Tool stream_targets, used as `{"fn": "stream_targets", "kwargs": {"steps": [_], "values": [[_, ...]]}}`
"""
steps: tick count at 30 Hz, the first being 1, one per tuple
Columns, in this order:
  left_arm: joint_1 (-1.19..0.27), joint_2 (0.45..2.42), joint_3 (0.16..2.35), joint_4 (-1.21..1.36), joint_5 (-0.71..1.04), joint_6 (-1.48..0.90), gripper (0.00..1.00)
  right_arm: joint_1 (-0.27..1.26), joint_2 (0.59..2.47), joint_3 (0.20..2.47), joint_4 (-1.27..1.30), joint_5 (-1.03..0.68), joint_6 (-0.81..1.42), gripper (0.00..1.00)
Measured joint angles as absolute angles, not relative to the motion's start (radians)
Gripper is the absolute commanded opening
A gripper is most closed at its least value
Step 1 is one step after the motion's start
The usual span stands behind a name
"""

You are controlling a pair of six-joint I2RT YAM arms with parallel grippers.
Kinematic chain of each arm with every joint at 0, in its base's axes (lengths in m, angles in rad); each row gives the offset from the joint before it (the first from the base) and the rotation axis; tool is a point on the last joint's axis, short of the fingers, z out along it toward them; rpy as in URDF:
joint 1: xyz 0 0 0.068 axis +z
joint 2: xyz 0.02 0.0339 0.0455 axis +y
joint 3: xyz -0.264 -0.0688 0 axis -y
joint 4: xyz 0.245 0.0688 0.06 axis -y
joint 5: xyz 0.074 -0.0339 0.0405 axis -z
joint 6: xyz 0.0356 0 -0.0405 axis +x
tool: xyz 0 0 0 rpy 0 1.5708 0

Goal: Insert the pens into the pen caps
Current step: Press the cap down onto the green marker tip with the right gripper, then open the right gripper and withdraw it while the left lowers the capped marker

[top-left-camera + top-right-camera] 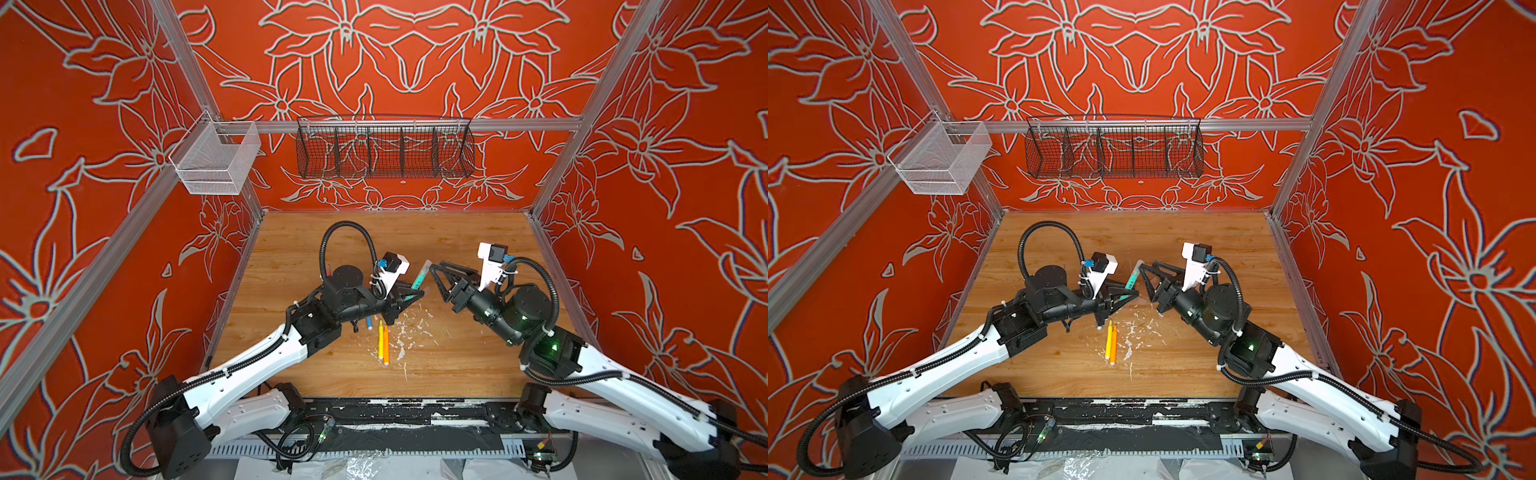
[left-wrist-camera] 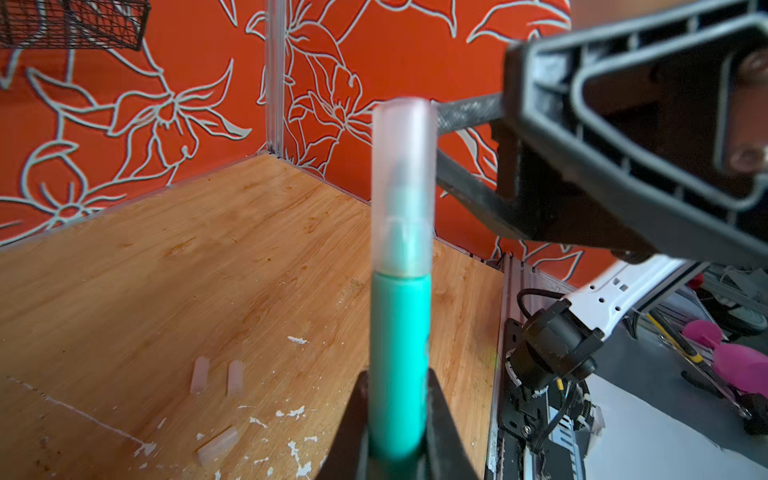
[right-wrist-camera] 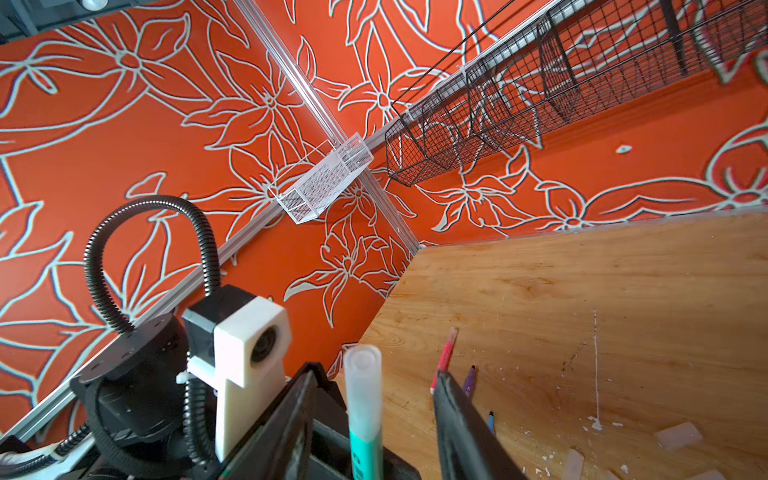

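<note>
My left gripper (image 2: 397, 415) is shut on a green pen (image 2: 399, 353), held above the table. A translucent pen cap (image 2: 402, 178) sits over its tip. In both top views the pen (image 1: 419, 279) (image 1: 1132, 280) points up and away from the left gripper (image 1: 409, 293). My right gripper (image 3: 374, 376) is open, its fingertips just short of the cap (image 3: 363, 386), touching neither side. Yellow (image 1: 380, 340) and orange (image 1: 386, 343) pens lie side by side on the table, a blue pen (image 1: 369, 322) beside them. Pink-red (image 3: 445, 353) and purple (image 3: 469, 380) pens lie under the left arm.
Several loose caps (image 2: 199, 375) (image 2: 235, 377) (image 2: 218, 446) lie on the wooden table among white paint flecks (image 1: 409, 324). A black wire basket (image 1: 384, 151) hangs on the back rail and a white mesh basket (image 1: 216, 160) on the left rail. Red patterned walls close three sides.
</note>
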State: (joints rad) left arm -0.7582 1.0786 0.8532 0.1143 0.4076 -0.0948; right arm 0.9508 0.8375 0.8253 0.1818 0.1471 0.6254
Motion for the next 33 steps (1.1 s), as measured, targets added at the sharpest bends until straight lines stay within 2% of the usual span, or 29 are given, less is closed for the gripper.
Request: {"fn": "stream_targets", "kwargs": {"steps": [12, 18, 21, 27, 33], "values": [[-0.778, 1.094, 0.853, 0.115, 0.433, -0.047, 0.00, 0.951, 0.889, 0.857, 0.151, 0.113, 0.599, 0.37], [-0.780, 1.094, 0.853, 0.117, 0.432, -0.041, 0.00, 0.949, 0.897, 0.857, 0.138, 0.115, 0.591, 0.09], [-0.780, 1.094, 0.853, 0.118, 0.430, -0.041, 0.00, 0.949, 0.897, 0.858, 0.138, 0.115, 0.598, 0.01], [-0.780, 1.105, 0.861, 0.116, 0.428, -0.052, 0.00, 0.947, 0.889, 0.839, 0.155, 0.112, 0.599, 0.00], [-0.793, 1.198, 0.939, 0.076, 0.429, -0.033, 0.00, 0.924, 0.825, 0.759, 0.199, 0.150, 0.601, 0.00]]}}
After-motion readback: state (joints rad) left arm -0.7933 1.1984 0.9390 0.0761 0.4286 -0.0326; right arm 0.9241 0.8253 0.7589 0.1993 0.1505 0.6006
